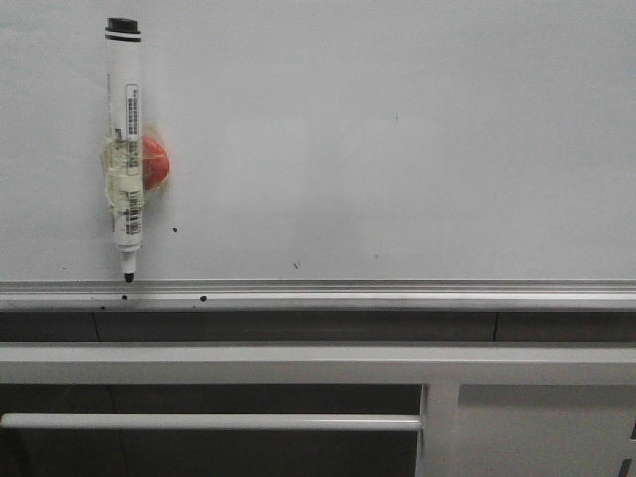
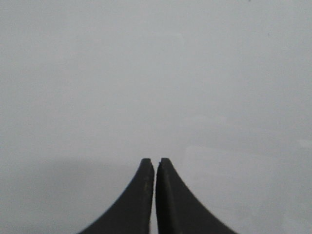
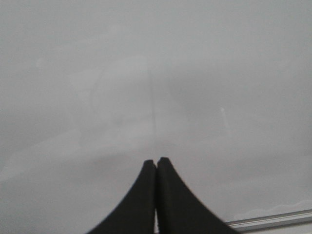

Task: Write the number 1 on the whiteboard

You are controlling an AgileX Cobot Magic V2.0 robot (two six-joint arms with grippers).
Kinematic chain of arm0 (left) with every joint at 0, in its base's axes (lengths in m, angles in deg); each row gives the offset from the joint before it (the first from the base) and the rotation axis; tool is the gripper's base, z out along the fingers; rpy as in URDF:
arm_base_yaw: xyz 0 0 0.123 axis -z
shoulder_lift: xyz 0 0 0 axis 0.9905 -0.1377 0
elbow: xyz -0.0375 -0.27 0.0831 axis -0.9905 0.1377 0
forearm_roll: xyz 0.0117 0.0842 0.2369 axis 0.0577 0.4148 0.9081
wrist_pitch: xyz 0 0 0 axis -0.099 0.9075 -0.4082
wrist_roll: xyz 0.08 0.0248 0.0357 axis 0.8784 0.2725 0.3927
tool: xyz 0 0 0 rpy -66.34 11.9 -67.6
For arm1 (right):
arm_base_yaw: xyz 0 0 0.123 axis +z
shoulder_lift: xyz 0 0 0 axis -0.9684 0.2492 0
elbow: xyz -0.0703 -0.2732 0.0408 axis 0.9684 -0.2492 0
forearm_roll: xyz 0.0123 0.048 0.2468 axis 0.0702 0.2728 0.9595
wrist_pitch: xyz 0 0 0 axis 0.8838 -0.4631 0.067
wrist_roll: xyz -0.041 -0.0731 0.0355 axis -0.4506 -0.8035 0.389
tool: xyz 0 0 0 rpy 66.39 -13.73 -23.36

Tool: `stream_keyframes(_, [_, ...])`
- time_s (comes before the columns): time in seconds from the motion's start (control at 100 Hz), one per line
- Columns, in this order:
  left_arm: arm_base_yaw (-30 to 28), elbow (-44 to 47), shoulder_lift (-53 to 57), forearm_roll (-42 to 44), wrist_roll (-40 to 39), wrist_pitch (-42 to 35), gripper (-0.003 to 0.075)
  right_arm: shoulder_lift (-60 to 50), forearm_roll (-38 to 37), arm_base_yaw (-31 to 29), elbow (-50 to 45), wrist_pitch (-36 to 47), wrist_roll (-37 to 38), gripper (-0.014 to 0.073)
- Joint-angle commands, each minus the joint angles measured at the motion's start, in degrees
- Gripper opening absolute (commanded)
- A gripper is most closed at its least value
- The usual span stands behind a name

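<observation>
Grey stroke: a thin, faint line (image 3: 154,112) shows only in the right wrist view, on the whiteboard (image 1: 397,149). It may be the number 1, but it is too pale and blurred to be sure.
Stroke axis: long and straight, with barely any slant. One end points at the tips of the right gripper (image 3: 156,159) and the other fades out further up the board.
Stroke place: on bare board, near the silver edge rail (image 3: 273,218), which crosses one corner of that view.
Hard to make out: the far end of the stroke dissolves into the glare, and pale smears lie beside it.
Right gripper: the two black fingers are pressed together with nothing between them, the tips just over the near end of the line. Whether they touch the board cannot be told.
Left gripper (image 2: 155,160): the fingers are closed to a hairline slit and hold nothing. They are over plain board.
Marker (image 1: 125,149): white barrel, upright by the left end of the board, black end up, dark tip down and resting at the rail.
Tape (image 1: 124,179): yellowish wrap around the marker's lower half, binding a red-orange lump (image 1: 156,164) to its right side. The lump is blurred and cannot be identified.
Specks (image 1: 203,297): small dark dots on the rail and the lower board.
Frame (image 1: 298,363): white metal below the rail, with a horizontal bar (image 1: 199,421). It is cut off by the picture's lower edge.
</observation>
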Motion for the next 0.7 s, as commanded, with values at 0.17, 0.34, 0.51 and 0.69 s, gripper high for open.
stream_keyframes(0.17, [0.12, -2.7, -2.08, -2.77, 0.21, -4.69, 0.0446, 1.41, 0.21, 0.89, 1.13, 5.72, -0.64, -0.0064])
stream_keyframes(0.34, [0.12, -2.7, -2.08, -6.16, 0.21, -5.31, 0.0516, 1.5, 0.85, 0.89, 1.13, 6.14, -0.39, -0.0064])
stream_keyframes(0.51, [0.12, -2.26, -2.08, -6.15, 0.21, -6.93, 0.0468, 1.5, 1.82, 0.89, 1.13, 6.67, -0.39, -0.0064])
stream_keyframes(0.69, [0.23, -2.26, -2.12, -5.2, 0.65, 3.19, 0.0421, 1.55, 1.72, 1.93, 1.13, 4.32, -1.2, -0.0064])
